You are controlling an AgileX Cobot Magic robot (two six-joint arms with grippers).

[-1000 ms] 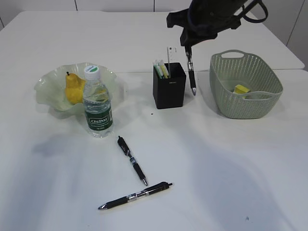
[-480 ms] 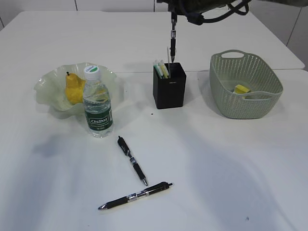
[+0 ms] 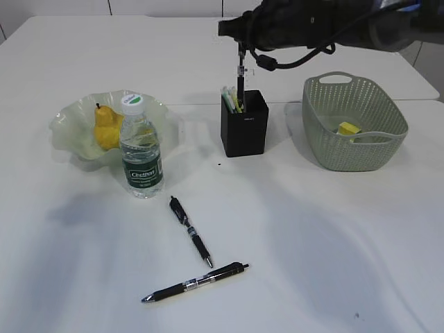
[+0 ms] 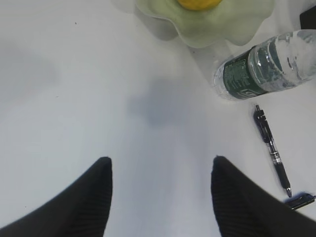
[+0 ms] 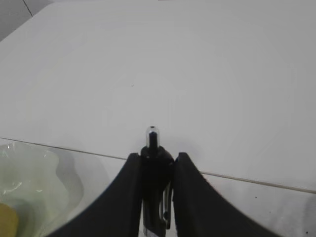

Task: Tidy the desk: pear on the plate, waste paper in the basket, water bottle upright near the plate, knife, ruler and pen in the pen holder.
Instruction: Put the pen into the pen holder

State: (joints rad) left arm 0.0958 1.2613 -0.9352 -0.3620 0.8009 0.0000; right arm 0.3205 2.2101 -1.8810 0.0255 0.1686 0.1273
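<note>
Hidden and cut-off parts

Held pen [image 3: 241, 75]: lower end hidden inside pen holder [image 3: 244, 127]. Pear [image 4: 198, 4] cut by top edge in left wrist view. Holder lettering too small to read. Right arm blurred; yellow item [image 3: 348, 128] in basket [image 3: 326, 149] unidentifiable.

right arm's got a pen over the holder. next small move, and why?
Probably open the right hand and let go. It is clamped on a black pen held upright, whose lower end looks already inside the pen holder, so the pen should drop in. Two more pens lie on the desk for later.
</note>
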